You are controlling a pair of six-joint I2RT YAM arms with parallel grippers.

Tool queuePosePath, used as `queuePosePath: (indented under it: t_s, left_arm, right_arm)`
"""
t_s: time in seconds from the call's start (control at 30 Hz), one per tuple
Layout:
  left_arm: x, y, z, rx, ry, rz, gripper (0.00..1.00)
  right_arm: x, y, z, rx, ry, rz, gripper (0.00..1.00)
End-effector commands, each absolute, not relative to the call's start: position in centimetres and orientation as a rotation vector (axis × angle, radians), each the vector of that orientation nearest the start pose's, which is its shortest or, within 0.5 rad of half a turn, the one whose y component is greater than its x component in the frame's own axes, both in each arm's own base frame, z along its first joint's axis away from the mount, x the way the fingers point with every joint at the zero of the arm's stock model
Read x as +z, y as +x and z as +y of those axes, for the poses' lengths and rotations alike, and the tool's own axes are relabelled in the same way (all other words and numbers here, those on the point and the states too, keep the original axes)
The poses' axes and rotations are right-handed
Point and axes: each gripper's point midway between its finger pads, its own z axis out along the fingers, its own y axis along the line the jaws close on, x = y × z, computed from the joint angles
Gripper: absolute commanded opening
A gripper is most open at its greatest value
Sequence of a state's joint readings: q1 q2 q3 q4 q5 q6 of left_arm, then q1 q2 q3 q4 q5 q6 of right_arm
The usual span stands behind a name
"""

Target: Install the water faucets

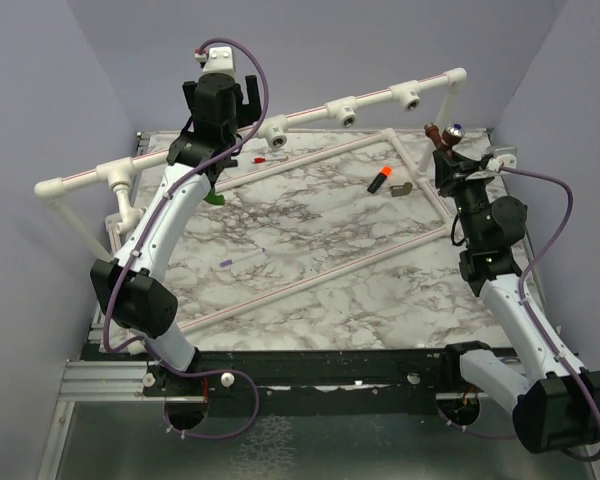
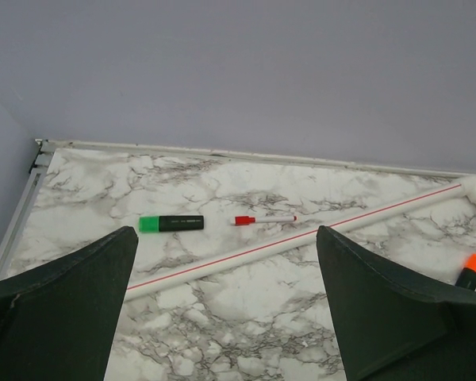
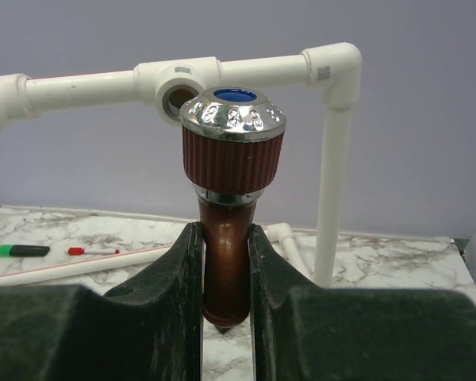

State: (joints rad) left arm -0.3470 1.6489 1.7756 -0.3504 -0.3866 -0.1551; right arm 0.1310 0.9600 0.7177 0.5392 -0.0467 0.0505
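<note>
A dark reddish-brown water faucet (image 3: 226, 238) with a ribbed knob and a chrome, blue-centred cap stands upright, with my right gripper (image 3: 226, 262) shut on its stem. In the top view this faucet (image 1: 443, 134) and right gripper (image 1: 450, 152) hover at the back right, just below the raised white pipe rail (image 1: 310, 108). An open tee socket (image 3: 177, 94) sits right behind the cap. My left gripper (image 1: 222, 95) is up at the rail's left part, and in its wrist view this gripper (image 2: 226, 238) stands open with nothing between its fingers. A green piece (image 1: 215, 197) peeks from under the left forearm.
The rail carries tees (image 1: 348, 110) and stands on end posts (image 3: 333, 190). White pipes (image 2: 301, 238) lie on the marble table (image 1: 310, 250). Loose on it are a green highlighter (image 2: 171, 223), a red pen (image 2: 263, 219), an orange-and-black marker (image 1: 380, 181) and a grey-brown bent piece (image 1: 403, 188).
</note>
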Motion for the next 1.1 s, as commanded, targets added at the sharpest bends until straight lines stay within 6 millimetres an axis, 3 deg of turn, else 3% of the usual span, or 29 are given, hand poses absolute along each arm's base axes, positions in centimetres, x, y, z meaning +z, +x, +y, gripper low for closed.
queuePosePath:
  t_s: [0.0, 1.07]
  left_arm:
    - [37.0, 48.3, -10.9, 0.015, -0.079, 1.787, 0.94]
    - [35.4, 48.4, -11.2, 0.016, -0.05, 1.82, 0.94]
  right_arm:
    - [39.1, 36.3, 7.1, 0.259, -0.151, 1.126, 0.01]
    - [40.4, 39.7, 8.2, 0.136, -0.351, 1.083, 0.0]
